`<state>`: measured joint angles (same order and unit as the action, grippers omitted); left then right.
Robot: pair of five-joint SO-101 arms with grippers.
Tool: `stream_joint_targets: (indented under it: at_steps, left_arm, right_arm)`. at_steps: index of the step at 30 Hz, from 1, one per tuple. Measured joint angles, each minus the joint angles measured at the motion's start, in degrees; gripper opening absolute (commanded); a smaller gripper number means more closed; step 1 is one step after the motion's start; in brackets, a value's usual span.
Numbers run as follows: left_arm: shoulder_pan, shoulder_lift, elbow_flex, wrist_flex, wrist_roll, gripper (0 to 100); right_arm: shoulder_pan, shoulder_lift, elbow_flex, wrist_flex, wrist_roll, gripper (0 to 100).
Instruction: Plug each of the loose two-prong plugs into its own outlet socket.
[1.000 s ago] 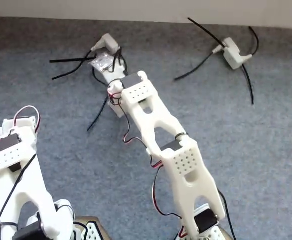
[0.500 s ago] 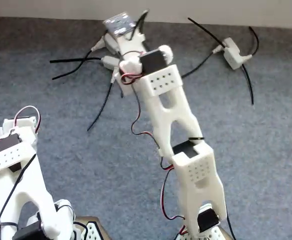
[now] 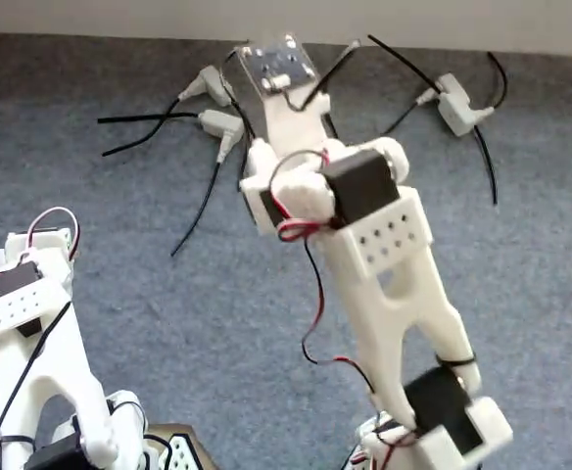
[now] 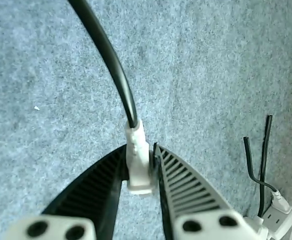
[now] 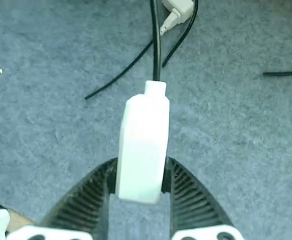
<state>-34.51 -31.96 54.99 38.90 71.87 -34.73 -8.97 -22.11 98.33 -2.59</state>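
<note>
Arms, from above: my right arm (image 3: 384,235) stretches to the far edge of the grey carpet (image 3: 521,294); my left arm (image 3: 26,323) sits folded at the near corner.
Filled sockets, from above: two outlet sockets, each with a plug (image 3: 222,124) already in it, lie on the carpet just beside my right wrist, with their black cords trailing away from it.
Outlet socket, from above: a white outlet socket (image 3: 457,110) lies on the other side of that wrist, well apart from it.
Left jaws, left wrist view: my left gripper (image 4: 140,152) is pinched narrow on a small white plug (image 4: 137,165), held lengthwise between the ribbed fingers (image 4: 181,180).
Left cord: its black cable (image 4: 106,55) leaves the plug beyond my tips and arcs away.
Off my left jaws: a white socket piece (image 4: 278,220) lies to one side, well apart.
Right jaws, right wrist view: my right gripper (image 5: 141,167) clamps a white block (image 5: 143,145) by its near end. Most of it juts past my tips, and I cannot tell whether it is a socket or a plug.
Right cord: a black lead (image 5: 156,45) runs on from the block's far end.
Beyond my right jaws: another white connector (image 5: 178,9) lies on the carpet, well past the tips.
</note>
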Motion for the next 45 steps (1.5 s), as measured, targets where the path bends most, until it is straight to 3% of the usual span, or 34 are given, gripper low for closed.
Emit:
stream_joint_targets:
  at_steps: [5, 12, 15, 19, 24, 34, 38, 45]
  left_arm:
    - [0.0, 0.0, 0.0, 0.0, 0.0, 1]
    - [0.0, 0.0, 0.0, 0.0, 0.0, 1]
    - [0.0, 0.0, 0.0, 0.0, 0.0, 1]
    - [0.0, 0.0, 0.0, 0.0, 0.0, 1]
    - [0.0, 0.0, 0.0, 0.0, 0.0, 1]
    - [0.0, 0.0, 0.0, 0.0, 0.0, 1]
    - [0.0, 0.0, 0.0, 0.0, 0.0, 1]
    - [0.0, 0.0, 0.0, 0.0, 0.0, 1]
  right_arm:
    - [0.09, -6.51, 23.47, -9.41, 0.0, 2.3]
    - [-0.79, -16.97, 57.14, -36.57, -0.53, 2.4]
    - [-0.79, -17.85, 64.53, -48.09, -5.27, 4.1]
    - [3.16, -13.71, 65.85, -53.63, -16.97, 4.4]
    - [10.46, -2.73, 65.76, -54.59, -26.11, 4.4]
    - [-1.05, -0.35, 64.88, -57.32, -28.66, 4.4]
    - [-2.2, -0.09, 64.88, -60.66, -31.82, 5.1]
    - [-2.55, -0.09, 64.88, -61.71, -32.7, 23.6]
